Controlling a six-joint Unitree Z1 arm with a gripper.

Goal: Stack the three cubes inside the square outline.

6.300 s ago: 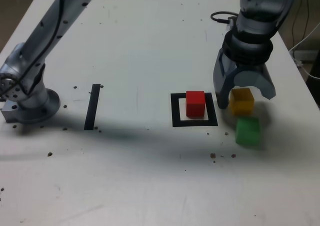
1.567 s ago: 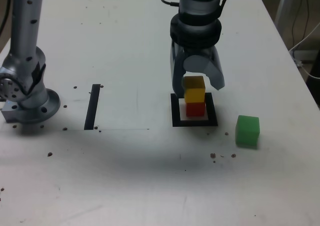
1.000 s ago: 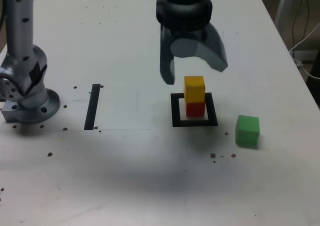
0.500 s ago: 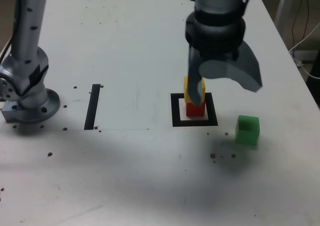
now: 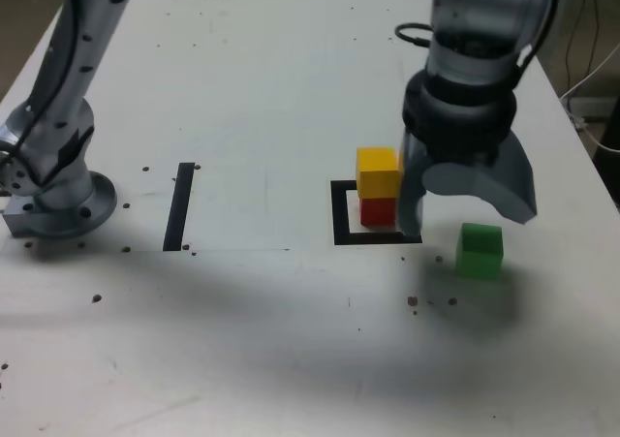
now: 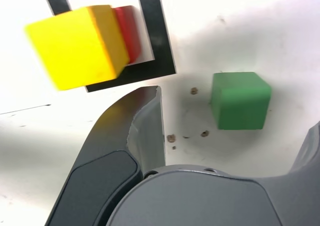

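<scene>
My exterior view: moderate, uneven light, soft shadow bands across the worktop [image 5: 242,311], jaws [image 5: 470,204] motion-blurred. Wrist view brighter; worktop washed near-white toward 1 o'clock, diffuse shadow around the green cube [image 6: 241,100]. Yellow cube [image 6: 77,48] edges smeared at 10 o'clock.

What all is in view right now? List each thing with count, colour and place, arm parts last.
Cube: 1, yellow, on top of the red cube
Cube: 1, red, inside the square outline
Cube: 1, green, on the table, outside the outline
Square outline: 1, black, around the red cube
Tape strip: 1, black, exterior view's left
Table: 1, white, under everything
Arm: 1, grey, base at the exterior view's left
Claw: 1, grey, open, above the table near the green cube
</scene>
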